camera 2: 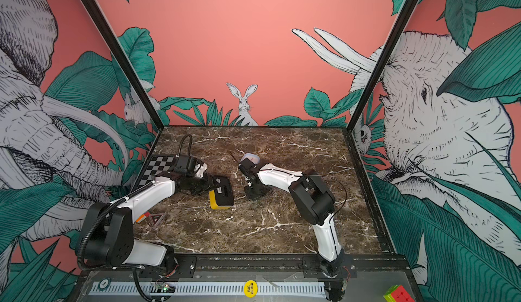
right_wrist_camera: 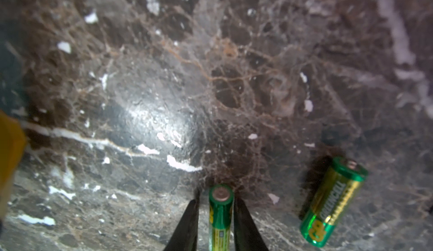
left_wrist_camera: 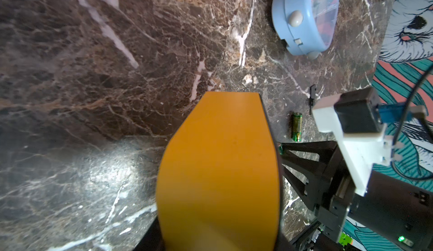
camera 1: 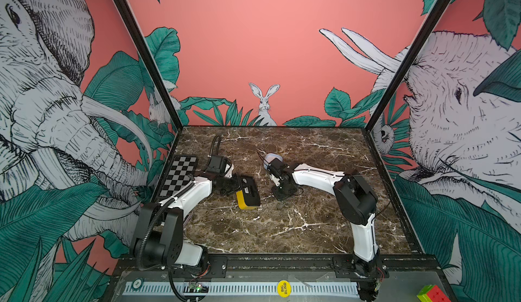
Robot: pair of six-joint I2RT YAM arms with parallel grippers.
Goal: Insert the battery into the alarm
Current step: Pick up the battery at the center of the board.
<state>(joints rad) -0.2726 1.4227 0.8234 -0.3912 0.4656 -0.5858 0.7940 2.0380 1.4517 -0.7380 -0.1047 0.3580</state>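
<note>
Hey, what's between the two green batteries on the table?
One finger of the right gripper, then bare table, separates the straddled battery from the loose battery; the right wrist view shows it.

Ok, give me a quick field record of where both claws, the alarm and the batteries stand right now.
left claw: closed on the yellow-and-black alarm clock, black back up
right claw: low over the brown marble tabletop, jaws either side of a green cylindrical battery; firm grip not confirmed
second green battery: lying loose on the tabletop nearby, untouched
light-blue plastic device: on the tabletop, apart from both claws
battery in alarm: not yet
</note>
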